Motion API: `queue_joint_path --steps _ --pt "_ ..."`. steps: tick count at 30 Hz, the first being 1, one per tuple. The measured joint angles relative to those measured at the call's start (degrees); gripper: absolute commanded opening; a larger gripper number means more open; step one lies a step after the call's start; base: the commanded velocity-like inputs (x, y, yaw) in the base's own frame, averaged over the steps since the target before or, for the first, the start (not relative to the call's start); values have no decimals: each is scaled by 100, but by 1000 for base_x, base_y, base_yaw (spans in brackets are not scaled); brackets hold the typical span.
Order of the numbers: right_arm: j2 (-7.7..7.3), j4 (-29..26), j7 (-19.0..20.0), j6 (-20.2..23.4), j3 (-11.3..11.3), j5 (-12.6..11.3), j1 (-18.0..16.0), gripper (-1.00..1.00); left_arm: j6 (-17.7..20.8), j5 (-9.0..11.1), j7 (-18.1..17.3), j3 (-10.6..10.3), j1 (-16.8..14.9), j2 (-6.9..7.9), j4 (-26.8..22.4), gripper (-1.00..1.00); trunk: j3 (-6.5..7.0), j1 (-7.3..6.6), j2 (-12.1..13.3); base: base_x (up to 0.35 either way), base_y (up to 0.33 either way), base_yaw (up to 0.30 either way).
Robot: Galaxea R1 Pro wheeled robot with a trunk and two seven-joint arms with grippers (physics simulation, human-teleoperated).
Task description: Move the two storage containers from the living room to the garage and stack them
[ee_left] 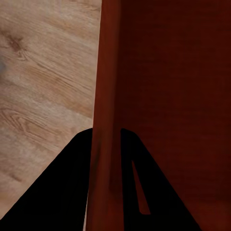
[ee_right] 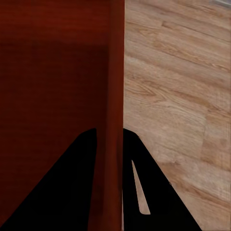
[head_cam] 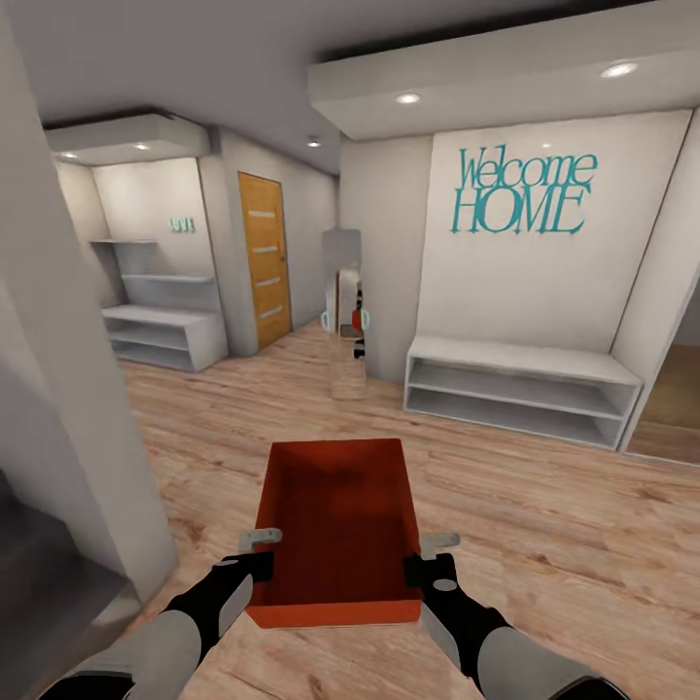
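One red-orange open-top storage container (head_cam: pixel 335 525) hangs in front of me above the pale wood plank floor, empty inside. My left gripper (head_cam: pixel 261 549) is shut on its left wall and my right gripper (head_cam: pixel 430 554) is shut on its right wall. In the left wrist view the thin red wall (ee_left: pixel 106 110) runs between the two black fingers (ee_left: pixel 62 192). The right wrist view shows the same clamp on the opposite wall (ee_right: pixel 115 96), between black fingers (ee_right: pixel 154 192).
A grey wall corner (head_cam: pixel 68 408) stands close on my left. Ahead are a low white shelf bench (head_cam: pixel 520 389) under a "Welcome HOME" sign (head_cam: pixel 523 192), a narrow mirror (head_cam: pixel 345 306), an orange wooden door (head_cam: pixel 264 258) and white shelves (head_cam: pixel 160 331). Wood floor (head_cam: pixel 544 525) spreads ahead and right.
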Motion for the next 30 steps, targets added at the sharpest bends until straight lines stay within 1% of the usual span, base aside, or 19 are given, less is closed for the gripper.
queue_joint_path --steps 30 --pt "6 0 -6 21 1 -9 0 -100 34 1 0 -4 0 5 -12 -100 0 0 0 322 0 0"
